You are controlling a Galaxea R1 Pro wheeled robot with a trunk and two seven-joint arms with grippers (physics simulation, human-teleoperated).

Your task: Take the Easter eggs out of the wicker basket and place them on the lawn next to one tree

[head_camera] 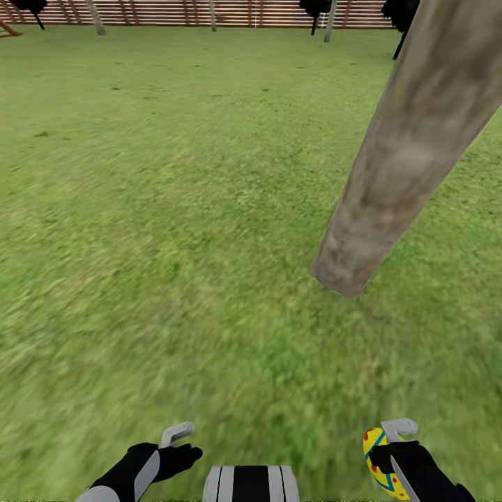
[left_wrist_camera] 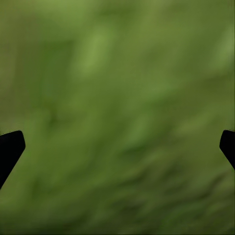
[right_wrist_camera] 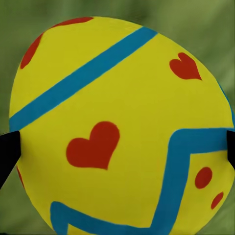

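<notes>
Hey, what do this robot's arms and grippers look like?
Both arms end in matte black wrist housings with pale grey panels. The left gripper and right gripper show black fingers, each beside a light grey bracket, in the head view; the wrist views show black, tapered fingertips. No cables or markings visible.

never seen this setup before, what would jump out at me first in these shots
The thick grey-brown tree trunk rising from the lawn, ahead and to the right of the robot, catches the eye first. Next comes the bright yellow Easter egg with red hearts and blue bands, held in the right gripper low over the grass. The left gripper is open with nothing between its fingers.
</notes>
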